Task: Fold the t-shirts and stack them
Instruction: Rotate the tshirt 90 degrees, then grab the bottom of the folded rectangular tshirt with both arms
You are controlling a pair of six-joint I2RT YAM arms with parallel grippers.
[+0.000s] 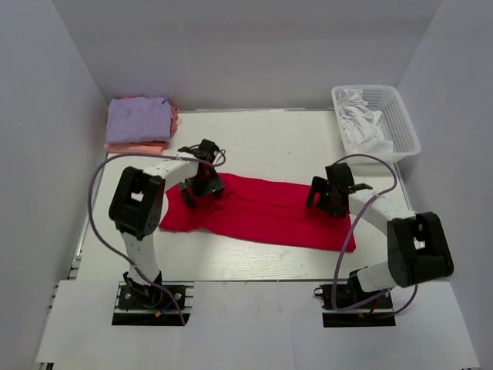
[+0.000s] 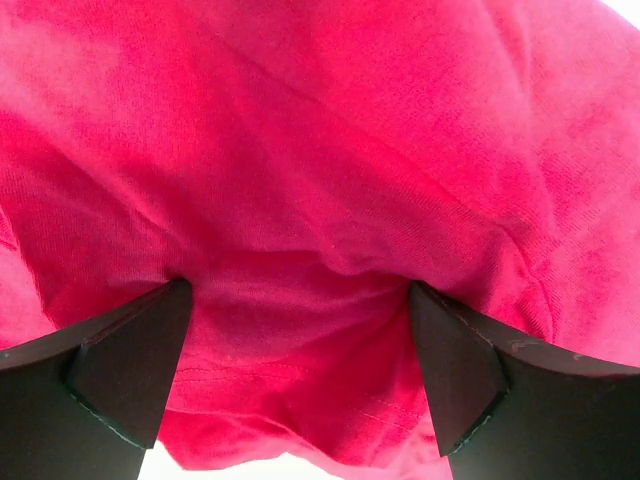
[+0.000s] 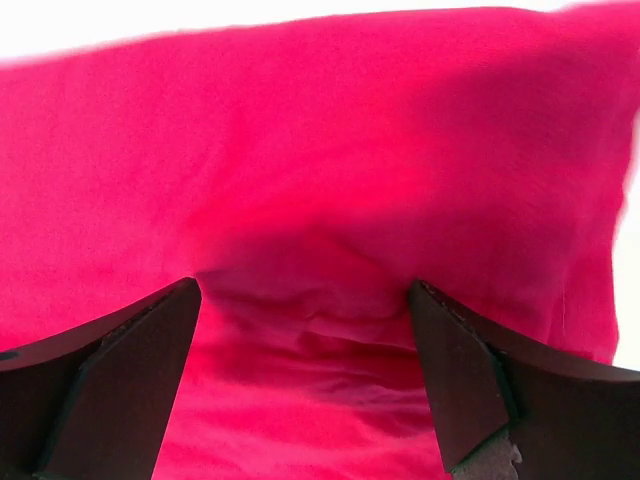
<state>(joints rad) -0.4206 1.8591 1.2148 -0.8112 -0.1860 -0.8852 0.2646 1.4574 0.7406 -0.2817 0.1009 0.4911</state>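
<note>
**Item: red t-shirt** [image 1: 258,212]. Position: lies flat across the middle of the table [image 1: 269,135] as a long band running left to right, between the two arms.
Handling (judged): light, limp cotton with no stiffness. It will drape and sag from any point it is lifted by, and it wrinkles under pressure. It grips well and is not fragile.
Best hold (judged): pinch at an edge or corner, one at each end, so the band lifts evenly. A pinch in the mid-panel would only raise a tent of cloth.

**Item: left hand** [image 2: 300,315]. Fingers spread wide, tips down on the shirt's left end. A low ridge of cloth sits between them, and nothing is clamped.

**Item: right hand** [image 3: 305,305]. Fingers likewise wide apart, tips on the shirt's right end. The cloth between them is puckered, not gripped.

**Item: lavender t-shirt** [image 1: 139,119]. Folded, on top of a salmon-pink t-shirt [image 1: 135,146] at the far left corner, well apart from the red one.
</note>
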